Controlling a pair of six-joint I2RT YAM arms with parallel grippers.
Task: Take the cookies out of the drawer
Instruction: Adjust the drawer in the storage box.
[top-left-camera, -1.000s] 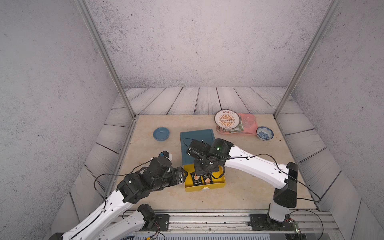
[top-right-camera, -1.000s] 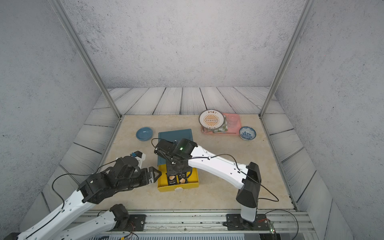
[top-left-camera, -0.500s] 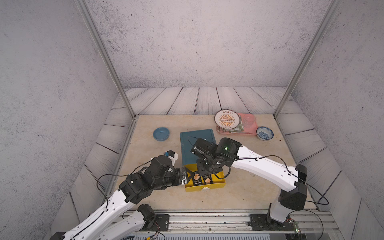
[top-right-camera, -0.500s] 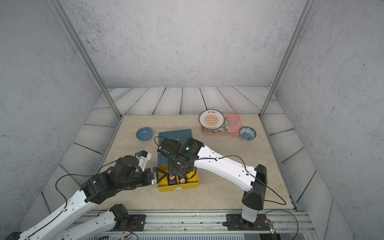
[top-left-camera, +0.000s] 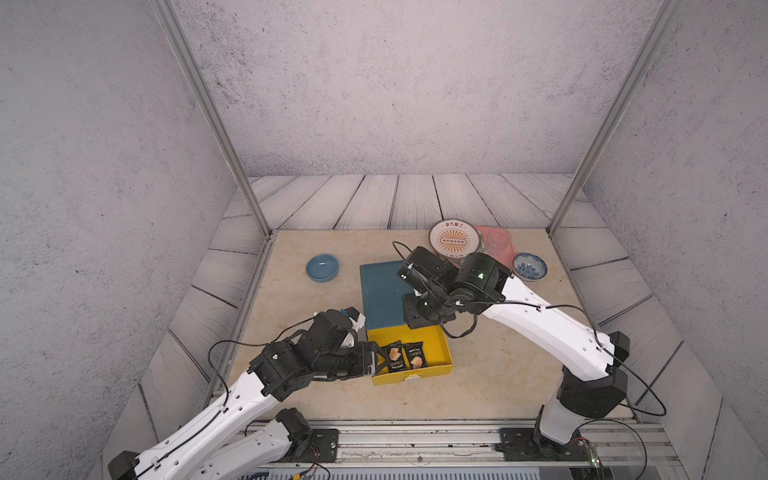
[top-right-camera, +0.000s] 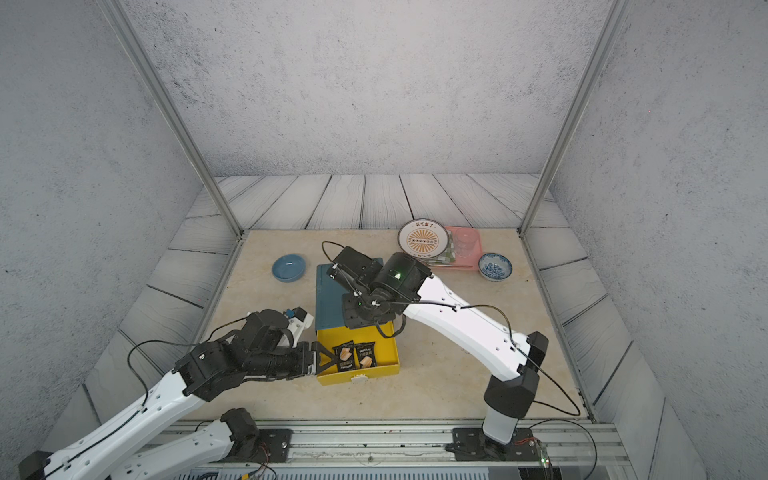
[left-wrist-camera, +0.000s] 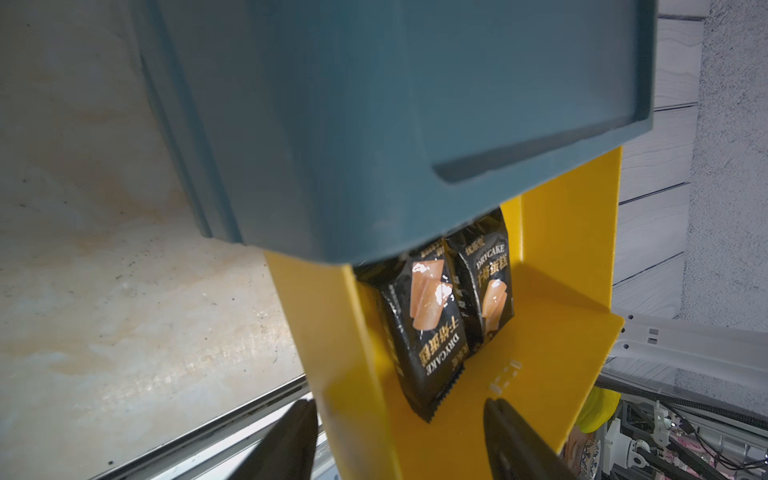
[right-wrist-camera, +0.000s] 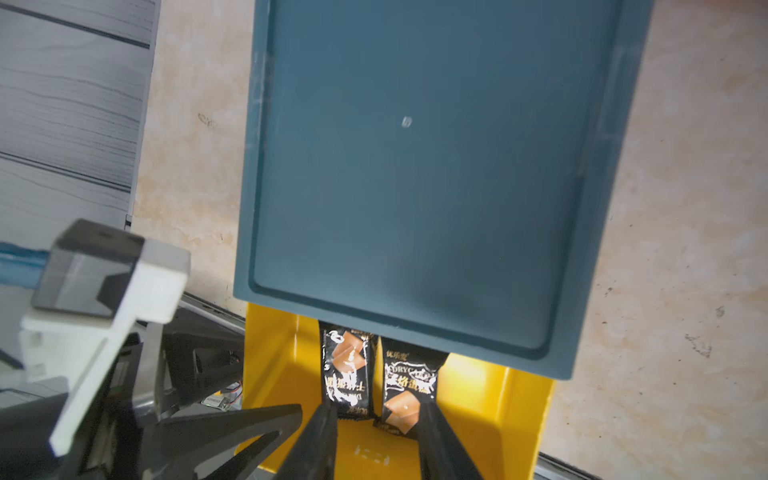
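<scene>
The cookies (left-wrist-camera: 428, 328) you can see are two black packets. They lie side by side, touching, on the floor of the yellow drawer (left-wrist-camera: 552, 332). Both sit towards the drawer's left side, with their far ends in the open just short of the front edge of the teal cabinet (top-left-camera: 380, 291). Whether more packets lie further back under the cabinet, you cannot tell from these views.

The drawer is pulled part of the way out, enough to bare both packets, so the opening step looks done. In both top views no packet lies on the table (top-left-camera: 478, 386), so judge the removal itself as not yet begun. At least these two are left to lift out.

Your left gripper (left-wrist-camera: 399, 403) is low at the drawer's left wall with its jaws apart. One finger is outside the wall and the other over the yellow floor just short of the nearer packet, gripping nothing. Your right gripper (right-wrist-camera: 378, 415) hangs above the cabinet's front edge and looks down at the packets. Its jaws are partly apart and nothing appears to be caught between them.

Further out, a blue dish (top-left-camera: 322, 267) sits to the cabinet's left. A patterned plate (top-left-camera: 454, 240), a pink tray (top-left-camera: 505, 257) and a blue-and-white bowl (top-left-camera: 530, 266) stand at the back right, well apart from the drawer.
</scene>
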